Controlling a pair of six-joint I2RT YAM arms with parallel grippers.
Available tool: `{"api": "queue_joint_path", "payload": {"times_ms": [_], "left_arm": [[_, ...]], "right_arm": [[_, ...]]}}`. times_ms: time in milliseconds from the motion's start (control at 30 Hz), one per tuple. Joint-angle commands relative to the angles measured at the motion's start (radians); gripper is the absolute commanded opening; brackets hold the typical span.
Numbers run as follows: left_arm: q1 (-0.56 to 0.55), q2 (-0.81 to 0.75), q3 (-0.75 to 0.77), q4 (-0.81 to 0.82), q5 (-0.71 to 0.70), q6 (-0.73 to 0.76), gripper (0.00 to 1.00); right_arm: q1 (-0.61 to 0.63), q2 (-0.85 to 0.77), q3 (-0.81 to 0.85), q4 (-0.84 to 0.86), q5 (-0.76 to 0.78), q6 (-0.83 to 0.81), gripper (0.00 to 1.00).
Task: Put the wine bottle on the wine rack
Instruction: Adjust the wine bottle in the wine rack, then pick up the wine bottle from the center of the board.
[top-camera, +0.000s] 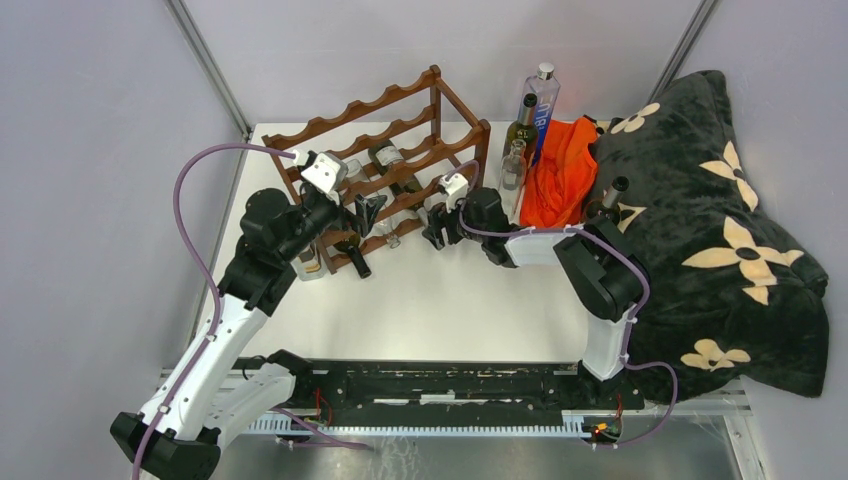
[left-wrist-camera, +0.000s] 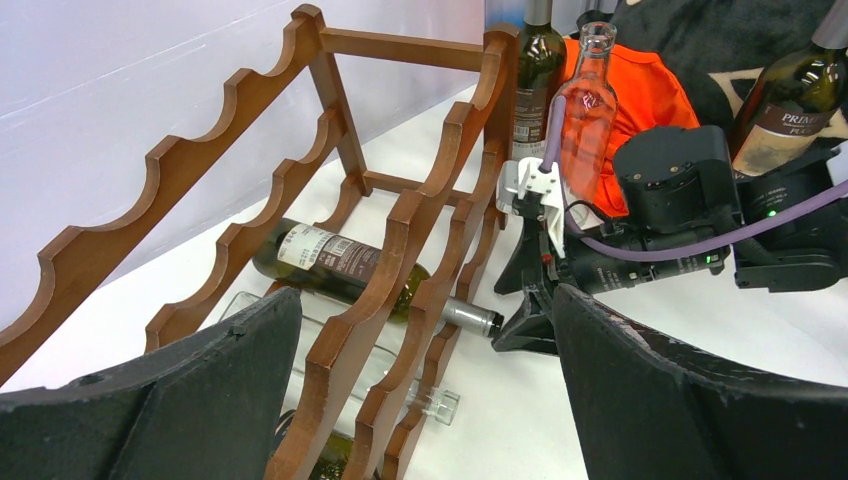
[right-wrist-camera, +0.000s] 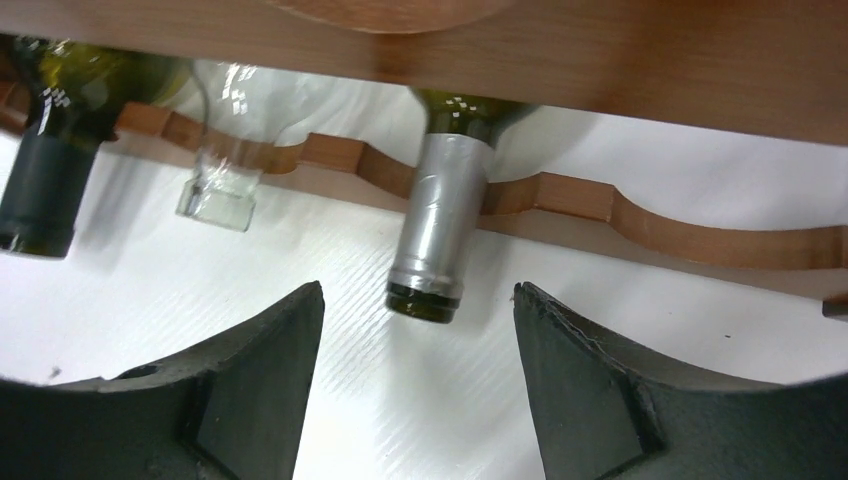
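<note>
The reddish-brown wooden wine rack (top-camera: 400, 130) stands at the back left of the white table. A green wine bottle with a silver foil neck (right-wrist-camera: 440, 215) lies on its lower rails, neck poking out the front; it also shows in the left wrist view (left-wrist-camera: 335, 262). My right gripper (right-wrist-camera: 418, 292) is open, and the bottle's mouth sits just at its fingertips without touching them; it is at the rack's front right (top-camera: 437, 232). My left gripper (left-wrist-camera: 422, 295) is open and empty, above the rack's front left rails (top-camera: 367, 213).
A clear bottle (right-wrist-camera: 222, 185) and a dark-capped bottle (right-wrist-camera: 45, 185) also lie in the rack. Three upright bottles (top-camera: 521, 125) stand right of the rack beside an orange cloth (top-camera: 565, 170). A black flowered blanket (top-camera: 720, 230) with another bottle (left-wrist-camera: 790, 110) fills the right side.
</note>
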Motion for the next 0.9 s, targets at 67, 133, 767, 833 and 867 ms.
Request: {"api": "queue_joint_path", "payload": {"times_ms": [67, 133, 767, 833, 867], "left_arm": [[0.004, -0.013, 0.006, 0.068, 0.012, 0.026, 1.00], [0.003, -0.015, 0.007, 0.070, 0.013, 0.019, 1.00], [0.004, -0.029, 0.177, -0.202, -0.028, -0.317, 1.00], [0.004, -0.056, 0.171, -0.231, -0.049, -0.338, 1.00], [0.004, -0.075, 0.167, -0.246, -0.066, -0.347, 1.00]], "right_arm": [[0.000, -0.132, -0.027, -0.090, -0.168, -0.201, 0.75], [0.002, -0.182, -0.056, -0.120, -0.209, -0.253, 0.76], [-0.051, -0.843, -0.247, -0.731, -0.463, -0.885, 0.90], [-0.090, -0.879, -0.287, -0.730, -0.538, -0.914, 0.90], [-0.106, -0.900, -0.303, -0.728, -0.561, -0.928, 0.90]]}}
